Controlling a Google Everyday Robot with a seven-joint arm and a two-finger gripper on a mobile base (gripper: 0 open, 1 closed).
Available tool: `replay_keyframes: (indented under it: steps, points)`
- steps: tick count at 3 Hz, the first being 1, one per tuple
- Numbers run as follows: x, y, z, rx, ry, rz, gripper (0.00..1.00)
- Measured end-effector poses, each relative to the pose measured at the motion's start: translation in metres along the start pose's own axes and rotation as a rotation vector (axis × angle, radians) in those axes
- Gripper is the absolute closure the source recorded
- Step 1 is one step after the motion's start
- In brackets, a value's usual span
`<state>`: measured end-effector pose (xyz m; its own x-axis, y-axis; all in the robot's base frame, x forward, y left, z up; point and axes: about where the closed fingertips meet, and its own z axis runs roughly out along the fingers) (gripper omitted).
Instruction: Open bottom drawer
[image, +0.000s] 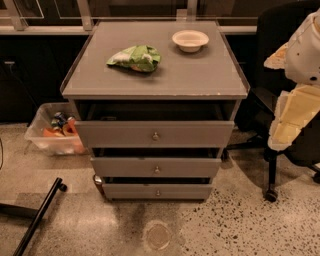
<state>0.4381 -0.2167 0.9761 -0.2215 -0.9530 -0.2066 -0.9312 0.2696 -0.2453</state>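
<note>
A grey cabinet (155, 75) has three drawer fronts stacked at its front. The bottom drawer (130, 191) is the narrowest and lowest front, just above the floor, with a small round metal knob (158, 192). Its tray does not show. The mid-sized front (125, 167) and the widest top front (115, 134) sit above it, with dark gaps between them. My white and pale yellow arm hangs at the right edge. My gripper (281, 137) is at its lower end, well to the right of the cabinet, about level with the top drawer and apart from all the drawers.
A green snack bag (135, 57) and a white bowl (190, 40) lie on the cabinet top. A clear bin of cans (52, 130) stands left of the cabinet. A black office chair (272, 175) is behind my arm at the right. A black caster leg (40, 215) crosses the floor at lower left.
</note>
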Motion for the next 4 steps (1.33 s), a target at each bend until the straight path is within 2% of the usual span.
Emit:
replay_keyframes:
  steps: [1, 2, 3, 4]
  points:
    - [0.0, 0.0, 0.0, 0.0, 0.0, 0.0, 0.0]
    - [-0.001, 0.001, 0.007, -0.004, -0.003, 0.025, 0.0]
    - [-0.005, 0.018, 0.029, -0.014, -0.048, 0.102, 0.0]
    - [-0.007, 0.054, 0.077, -0.048, -0.135, 0.239, 0.0]
